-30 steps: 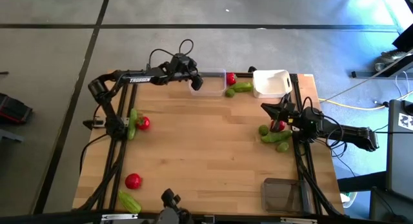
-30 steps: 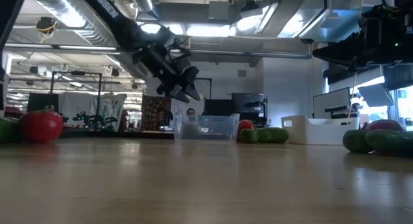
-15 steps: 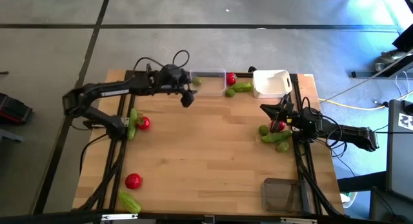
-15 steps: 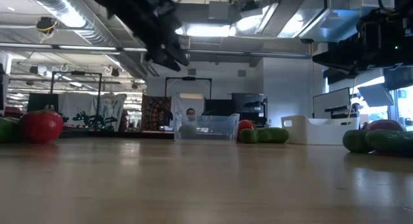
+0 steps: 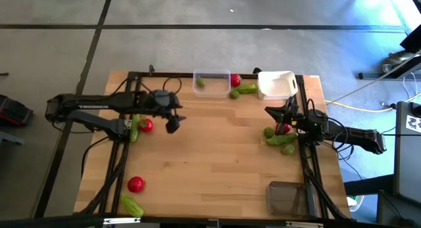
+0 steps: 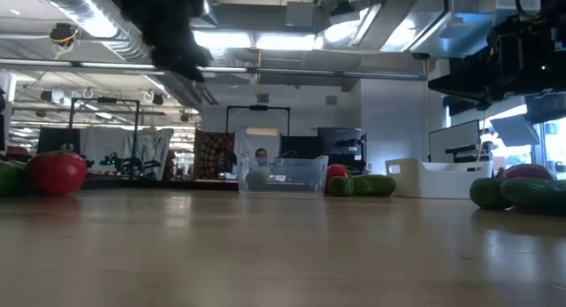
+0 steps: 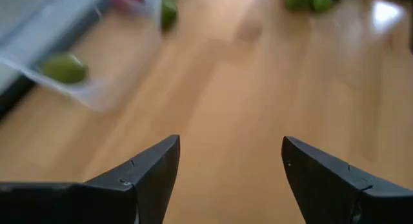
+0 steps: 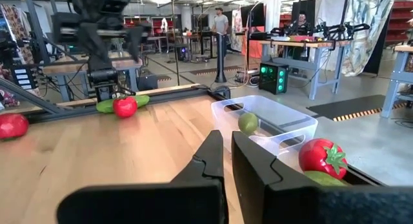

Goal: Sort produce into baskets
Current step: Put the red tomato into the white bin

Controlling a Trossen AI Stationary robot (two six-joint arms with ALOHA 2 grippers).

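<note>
My left gripper (image 5: 172, 123) is open and empty above the bare table left of centre; its fingers show in the left wrist view (image 7: 229, 153). The clear basket (image 5: 212, 83) stands at the far edge with an olive-green fruit (image 5: 200, 82) inside, also seen in the left wrist view (image 7: 64, 68). Right of it lie a red piece (image 5: 235, 79), a green fruit (image 5: 234, 94) and a cucumber (image 5: 247, 88). The white basket (image 5: 276, 85) stands far right. My right gripper (image 5: 271, 110) is shut and empty beside a red piece (image 5: 284, 128), a green fruit (image 5: 269, 132) and a cucumber (image 5: 281, 140).
The dark grey basket (image 5: 286, 197) stands at the near right corner. A cucumber (image 5: 135, 126) and a red piece (image 5: 145, 125) lie at the left edge. Another red piece (image 5: 135, 184) and cucumber (image 5: 131, 205) lie near left. Black frame rails run along both sides.
My left gripper has drawn back from over the clear basket toward the table's near left, to a spot beside the red piece at the left edge. The green fruit lies in the clear basket. My right arm has kept still.
</note>
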